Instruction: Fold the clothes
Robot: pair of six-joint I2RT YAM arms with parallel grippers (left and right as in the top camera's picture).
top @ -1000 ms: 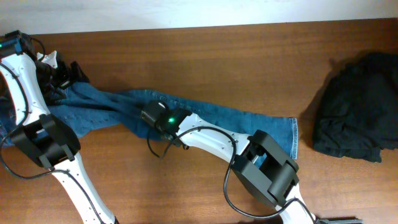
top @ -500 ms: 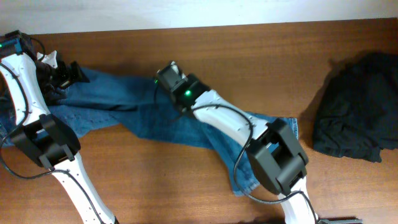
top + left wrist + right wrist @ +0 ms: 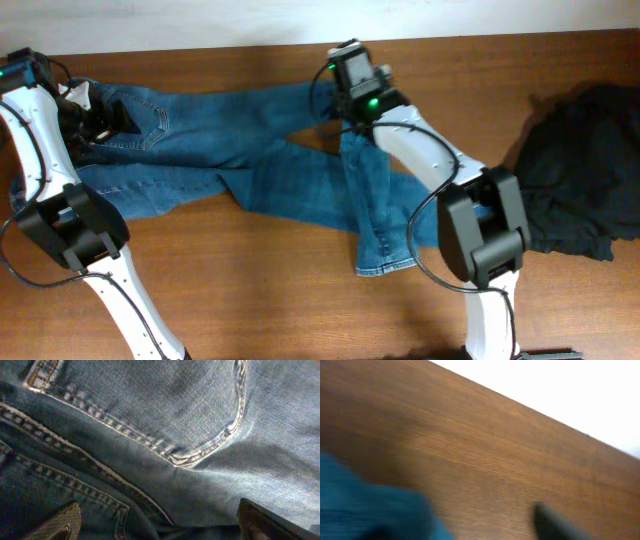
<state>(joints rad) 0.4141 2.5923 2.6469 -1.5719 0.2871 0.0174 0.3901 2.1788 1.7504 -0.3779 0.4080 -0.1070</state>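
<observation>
The blue denim jeans [image 3: 230,150] lie spread across the table's left and middle. The waistband end is at the left. One leg runs toward the back edge and folds down to a hem [image 3: 385,262] in front; the other runs right, under my right arm. My left gripper [image 3: 105,118] hovers over the pocket area. In the left wrist view it [image 3: 160,522] is open, its fingers [image 3: 62,521] wide apart just above a stitched pocket seam [image 3: 172,457]. My right gripper [image 3: 342,62] is at the back, by the upper leg's fold. Blurred there, it [image 3: 462,527] looks open over bare wood, with denim [image 3: 365,510] beside it. The black garment [image 3: 580,180] lies bunched at the right.
The wooden table [image 3: 250,290] shows bare wood in front of the jeans. Its back edge [image 3: 480,38] meets a white wall just beyond my right gripper. My right arm [image 3: 440,170] crosses over the lower leg of the jeans.
My right arm swept from the jeans' middle to the back of the table, pulling one leg up and out, and its jaws have come open off the denim. The left arm stayed put.
</observation>
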